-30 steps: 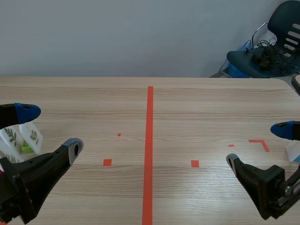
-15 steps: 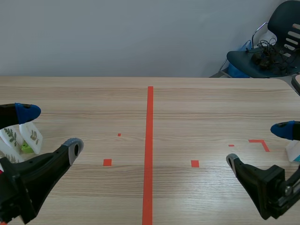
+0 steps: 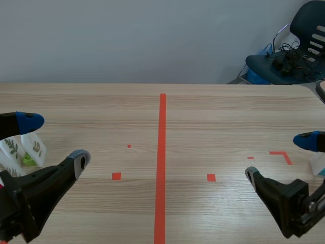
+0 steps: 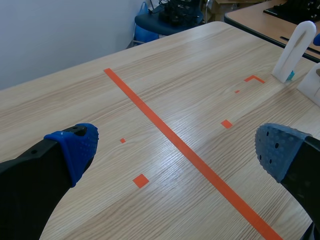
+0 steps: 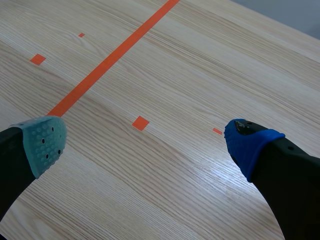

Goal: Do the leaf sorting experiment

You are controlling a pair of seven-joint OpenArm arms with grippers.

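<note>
White cards with green leaves printed on them [image 3: 20, 148] stand in a small green holder [image 3: 29, 160] at the table's left edge, just behind my left gripper [image 3: 53, 140]. That gripper is open and holds nothing; in the left wrist view my left gripper [image 4: 175, 145] has only bare table between its pads. A white stand [image 3: 317, 164] sits at the right edge beside my right gripper [image 3: 279, 157], which is also open. In the right wrist view my right gripper [image 5: 145, 137] frames bare wood and a tape square. Two white stands [image 4: 295, 50] show far ahead in the left wrist view.
An orange-red tape line [image 3: 161, 162] runs down the middle of the wooden table [image 3: 213, 117]. Beyond the table's far right corner stands a dark chair [image 3: 289, 56] with cables on its seat. A grey wall lies behind.
</note>
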